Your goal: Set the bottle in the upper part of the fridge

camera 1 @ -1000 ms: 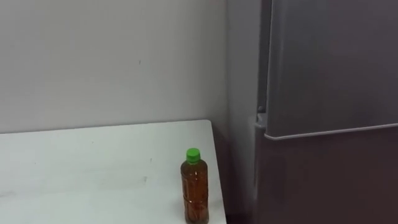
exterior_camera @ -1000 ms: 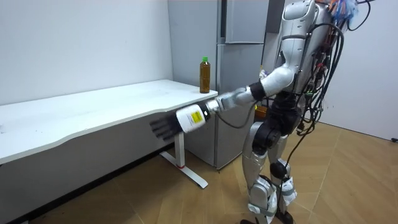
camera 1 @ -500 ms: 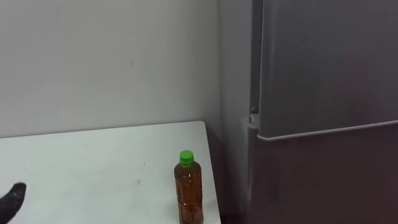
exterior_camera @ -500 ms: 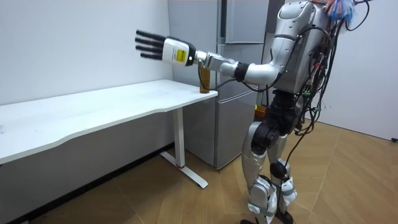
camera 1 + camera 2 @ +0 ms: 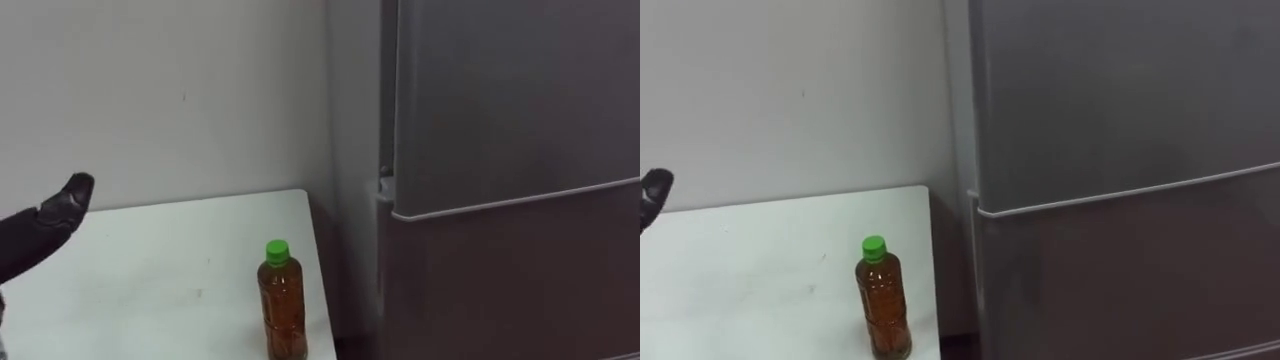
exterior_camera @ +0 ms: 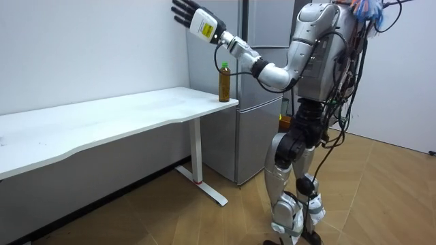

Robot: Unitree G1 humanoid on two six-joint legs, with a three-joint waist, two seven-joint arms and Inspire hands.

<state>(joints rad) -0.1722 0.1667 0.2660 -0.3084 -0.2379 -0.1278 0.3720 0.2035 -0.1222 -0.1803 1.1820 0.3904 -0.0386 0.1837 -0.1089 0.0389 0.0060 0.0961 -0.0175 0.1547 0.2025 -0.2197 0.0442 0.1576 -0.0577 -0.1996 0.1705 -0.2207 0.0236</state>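
Bottle [image 5: 282,300] is stood upright at lower centre, on the table [image 5: 150,260] edge beside the fridge [image 5: 500,150]. Left hand [image 5: 50,215] is raised at mid left, fingers straight and apart.

eye views: head-down, close | room view: distant | shared: bottle [image 5: 282,300], fridge [image 5: 500,150]

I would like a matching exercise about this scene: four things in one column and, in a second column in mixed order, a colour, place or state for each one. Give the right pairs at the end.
Column 1
1. bottle
2. bottle cap
3. fridge
4. left hand

Column 2
A. green
B. high in the air, fingers straight
C. both doors shut
D. upright on the white table, near the corner beside the fridge

Pairs: 1-D, 2-A, 3-C, 4-B
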